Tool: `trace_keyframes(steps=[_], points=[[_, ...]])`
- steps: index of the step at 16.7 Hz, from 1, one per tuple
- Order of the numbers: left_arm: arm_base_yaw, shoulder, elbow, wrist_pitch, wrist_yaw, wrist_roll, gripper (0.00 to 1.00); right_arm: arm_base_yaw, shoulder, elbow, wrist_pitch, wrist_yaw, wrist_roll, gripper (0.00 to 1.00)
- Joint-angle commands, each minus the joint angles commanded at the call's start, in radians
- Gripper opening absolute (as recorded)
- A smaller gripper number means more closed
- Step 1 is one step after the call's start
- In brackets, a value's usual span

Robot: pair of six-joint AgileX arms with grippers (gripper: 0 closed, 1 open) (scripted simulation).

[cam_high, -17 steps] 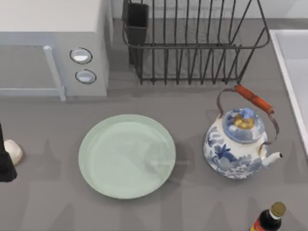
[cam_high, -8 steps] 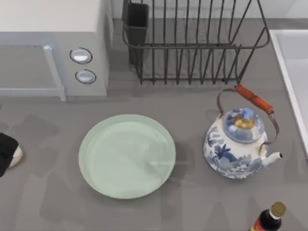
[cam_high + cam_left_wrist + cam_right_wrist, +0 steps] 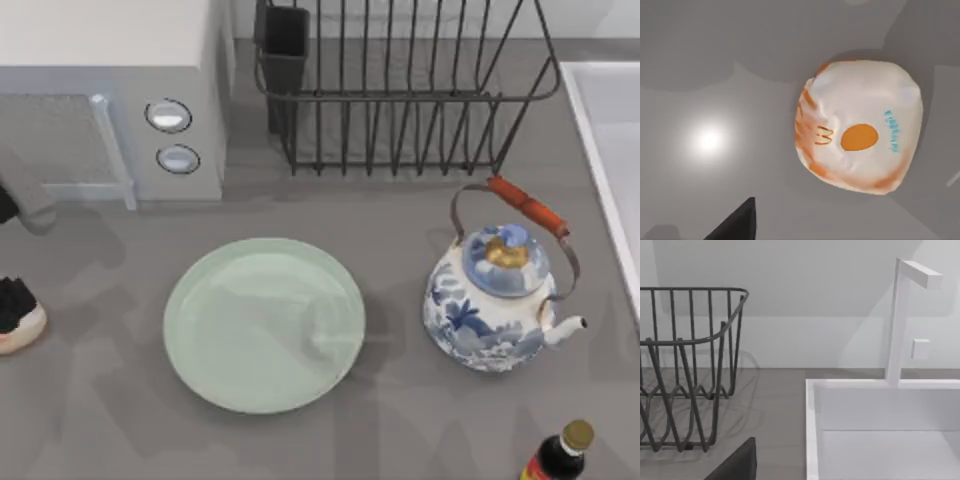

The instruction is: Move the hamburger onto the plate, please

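Surface (image 3: 420, 420): grey, matte; carries plate (image 3: 264, 324).
Hamburger (image 3: 859, 126): orange arches logo, unreadable teal print.
My left hand (image 3: 12, 297): finger state, cannot tell.

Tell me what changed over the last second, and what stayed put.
At the top view's left edge, the left hand shifted from covering most of the hamburger to covering only its upper part; the left wrist view looks straight down on the bun. Whether it has gripped it cannot be told. The hamburger sits where it did before. The plate, teapot, bottle and rack stayed put.
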Motion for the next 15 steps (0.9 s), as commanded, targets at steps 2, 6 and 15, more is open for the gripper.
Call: trace_keyframes(steps=[2, 6, 15], points=[[0.004, 0.108, 0.079, -0.057, 0.001, 0.066, 1.00, 0.000, 0.000, 0.000, 0.000, 0.000, 0.000, 1.00], [0.010, 0.214, 0.168, -0.111, 0.002, 0.133, 1.00, 0.000, 0.000, 0.000, 0.000, 0.000, 0.000, 1.00], [0.016, 0.219, 0.117, -0.059, 0.002, 0.142, 1.00, 0.000, 0.000, 0.000, 0.000, 0.000, 0.000, 1.00]])
